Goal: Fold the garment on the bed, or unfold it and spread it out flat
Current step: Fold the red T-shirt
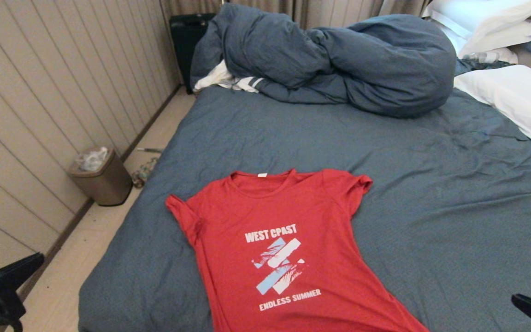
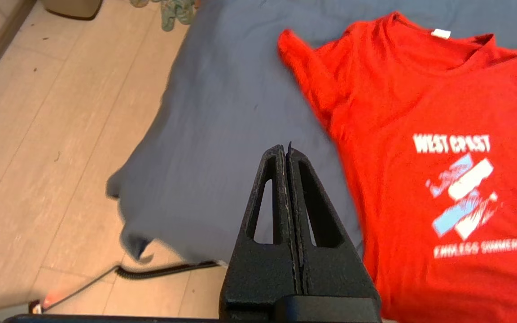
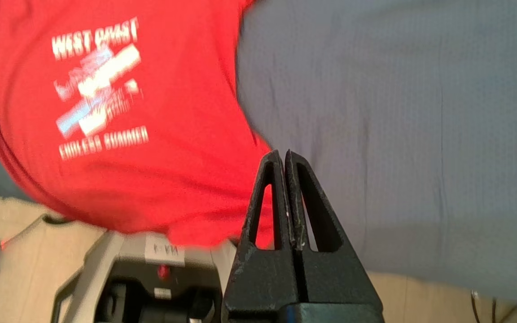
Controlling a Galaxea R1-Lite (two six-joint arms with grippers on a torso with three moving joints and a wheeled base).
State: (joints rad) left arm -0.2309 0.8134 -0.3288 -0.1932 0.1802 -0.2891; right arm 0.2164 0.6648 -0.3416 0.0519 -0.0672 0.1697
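The garment (image 1: 284, 249), a red T-shirt with white lettering and a blue-and-white graphic, lies spread flat and face up on the near part of the bed (image 1: 431, 193), collar away from me and hem hanging over the near edge. In the wrist views the garment (image 2: 442, 170) (image 3: 128, 112) lies beside each arm. My left gripper (image 2: 286, 150) hovers shut and empty over the bare sheet to the shirt's left; in the head view the left gripper (image 1: 30, 260) sits at the bottom left corner. My right gripper (image 3: 284, 154) is shut and empty near the hem's right corner, and the right gripper (image 1: 516, 299) shows at the bottom right.
A bunched blue-grey duvet (image 1: 339, 60) lies across the far end, with a white striped cloth (image 1: 233, 80) under it and white pillows (image 1: 514, 97) at the right. A bin (image 1: 99, 177) stands on the floor by the wall, left of the bed. My base (image 3: 151, 282) sits below the hem.
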